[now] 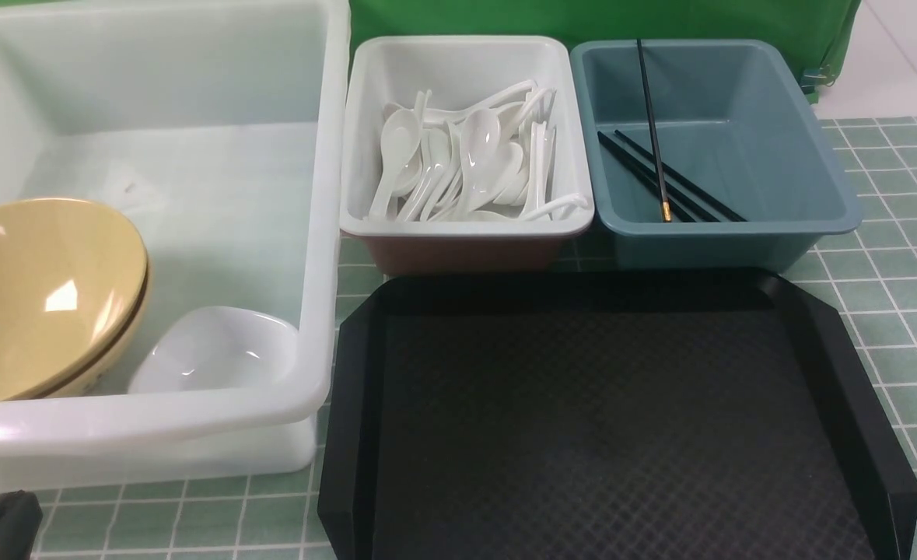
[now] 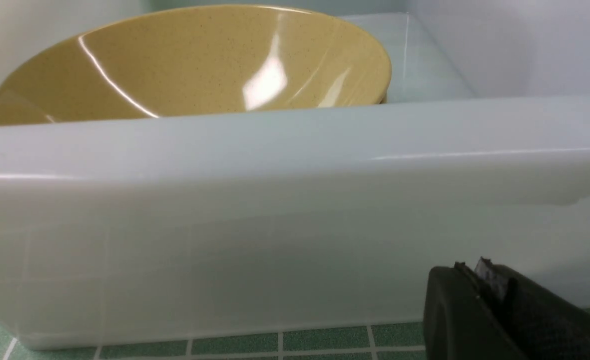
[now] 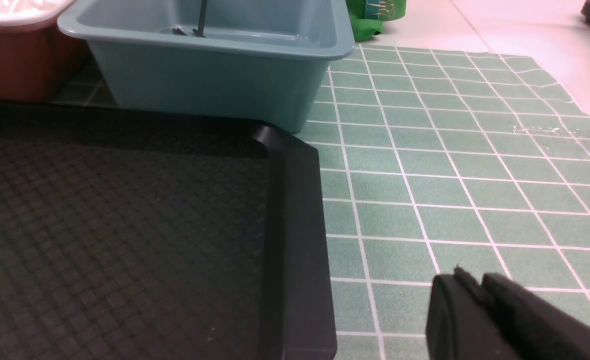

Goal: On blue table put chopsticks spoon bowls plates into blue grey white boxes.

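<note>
Front view: you have the large white bin (image 1: 322, 194) on your left, with stacked tan bowls (image 1: 46, 288) tilted inside it and a glossy white dish (image 1: 221, 350) near its front right corner. Beside that bin, your small white tub (image 1: 466, 227) holds a jumble of white spoons (image 1: 477, 155), with handles pointing various ways. To its right, you can see black chopsticks (image 1: 680, 179) in the blue-grey tub (image 1: 738, 227); one leans up against the far rim, its gold band at the lower end. Nearer you, the black tray (image 1: 606, 420) sits on the green tiled table (image 1: 894, 311).

Left wrist view: your left gripper (image 2: 472, 264) is closed, with nothing between its tips, outside the large bin and in front of its wall. Over the rim you see the upper tan bowl.

Right wrist view: your right gripper (image 3: 475, 276) is over the tiled table, to the right of the black tray. You cannot tell from its blurred tips whether it is open or closed. Beyond the tray you see the blue-grey tub, with parts of the black chopsticks visible inside.
</note>
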`<state>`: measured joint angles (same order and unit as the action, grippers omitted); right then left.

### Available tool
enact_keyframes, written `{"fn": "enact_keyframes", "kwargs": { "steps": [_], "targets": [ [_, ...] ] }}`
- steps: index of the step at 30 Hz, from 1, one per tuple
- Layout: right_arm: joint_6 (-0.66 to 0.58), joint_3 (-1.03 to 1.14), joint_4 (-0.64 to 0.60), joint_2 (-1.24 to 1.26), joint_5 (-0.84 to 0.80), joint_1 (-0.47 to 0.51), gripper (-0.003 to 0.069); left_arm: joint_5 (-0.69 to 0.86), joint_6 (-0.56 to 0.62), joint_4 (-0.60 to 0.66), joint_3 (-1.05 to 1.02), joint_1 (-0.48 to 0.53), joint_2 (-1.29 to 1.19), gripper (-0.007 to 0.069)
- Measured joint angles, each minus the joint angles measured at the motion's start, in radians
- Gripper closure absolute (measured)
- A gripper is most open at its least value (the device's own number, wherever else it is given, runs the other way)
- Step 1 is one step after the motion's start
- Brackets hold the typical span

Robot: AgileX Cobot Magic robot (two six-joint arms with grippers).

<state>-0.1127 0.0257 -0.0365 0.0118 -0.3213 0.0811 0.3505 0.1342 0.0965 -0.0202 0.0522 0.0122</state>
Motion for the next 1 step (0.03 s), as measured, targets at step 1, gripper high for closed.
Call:
{"fn": "enact_keyframes", "kwargs": {
  "steps": [1],
  "targets": [
    [0.000, 0.000, 0.000, 0.000, 0.000, 0.000, 0.0559, 0.000, 0.000, 0.000, 0.000, 0.000, 0.000, 0.0620]
  ]
}}
